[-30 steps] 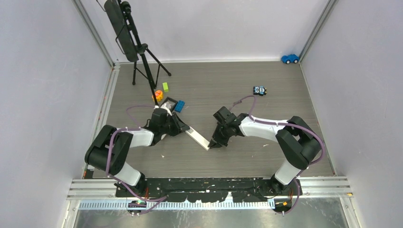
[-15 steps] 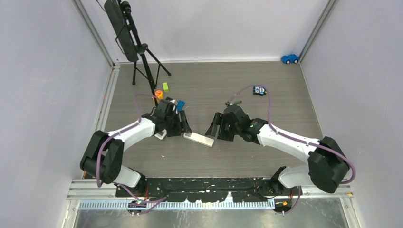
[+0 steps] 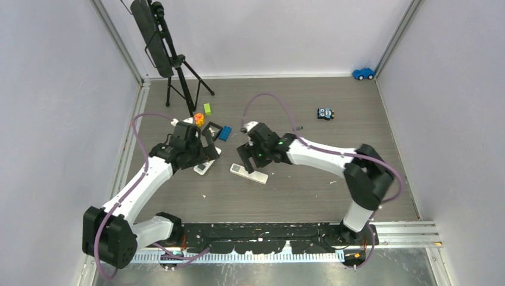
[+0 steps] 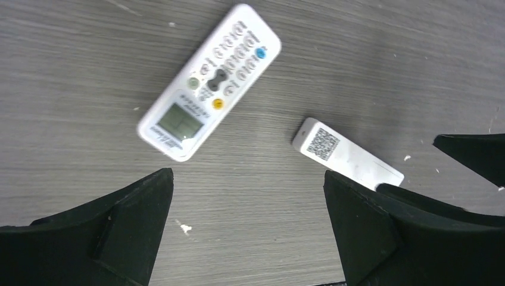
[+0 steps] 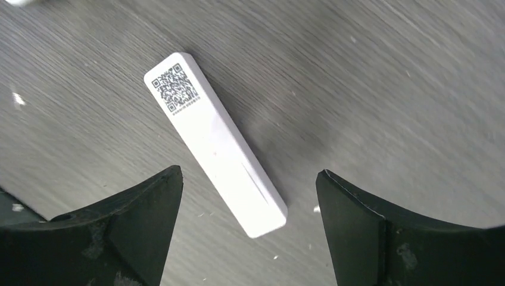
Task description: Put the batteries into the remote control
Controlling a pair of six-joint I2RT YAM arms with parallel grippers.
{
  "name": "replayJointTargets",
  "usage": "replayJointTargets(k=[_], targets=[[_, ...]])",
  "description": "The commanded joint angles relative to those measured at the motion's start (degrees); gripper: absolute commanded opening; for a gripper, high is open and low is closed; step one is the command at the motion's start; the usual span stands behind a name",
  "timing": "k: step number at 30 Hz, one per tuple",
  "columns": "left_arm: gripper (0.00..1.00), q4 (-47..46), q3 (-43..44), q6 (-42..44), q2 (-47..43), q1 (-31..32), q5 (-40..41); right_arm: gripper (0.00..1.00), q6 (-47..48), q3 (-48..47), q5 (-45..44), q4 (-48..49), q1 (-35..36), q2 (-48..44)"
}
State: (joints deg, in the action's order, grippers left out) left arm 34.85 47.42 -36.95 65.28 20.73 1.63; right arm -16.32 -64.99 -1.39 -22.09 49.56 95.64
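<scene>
The slim white remote with a QR sticker [image 5: 214, 143] lies back-up on the grey wood-grain table [image 5: 387, 71], mid-frame in the right wrist view. In the left wrist view a black finger [image 4: 381, 232] partly covers its lower-right end. Batteries cannot be made out. The left gripper [image 4: 247, 179] and right gripper [image 5: 249, 174] stand apart and empty; a second ago both clamped that remote's ends. A white button remote [image 4: 209, 81] lies upper left.

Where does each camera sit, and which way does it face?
Top external: above and behind, looking down at table; both arms show.
Left wrist: on left arm, facing down at button-faced remote; open jaws show.
Right wrist: on right arm, facing down at QR-labelled remote; open jaws show.
Shared: both wrists see the QR-labelled remote.
</scene>
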Motion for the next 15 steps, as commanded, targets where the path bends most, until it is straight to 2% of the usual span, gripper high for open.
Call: replayJointTargets(k=[1, 8, 12, 15], targets=[[1.00, 3.97, -1.17, 0.72, -4.39, -2.46, 3.58, 0.87, 15.12, -9.61, -3.31, -8.08, 3.51, 8.31], [1.00, 3.90, -2.54, 1.25, -5.86, -5.36, -0.03, 0.85, 19.47, -15.83, -1.21, -13.63, 5.63, 15.28], [1.00, 3.29, -2.92, 1.08, -5.53, -5.85, -1.35, 0.77, 19.23, -17.56, -0.50, -15.04, 5.63, 17.52], [1.00, 2.91, -3.16, 0.95, -5.33, -6.05, -3.00, 0.68, 16.76, -19.26, -4.47, -15.58, 5.43, 19.26]])
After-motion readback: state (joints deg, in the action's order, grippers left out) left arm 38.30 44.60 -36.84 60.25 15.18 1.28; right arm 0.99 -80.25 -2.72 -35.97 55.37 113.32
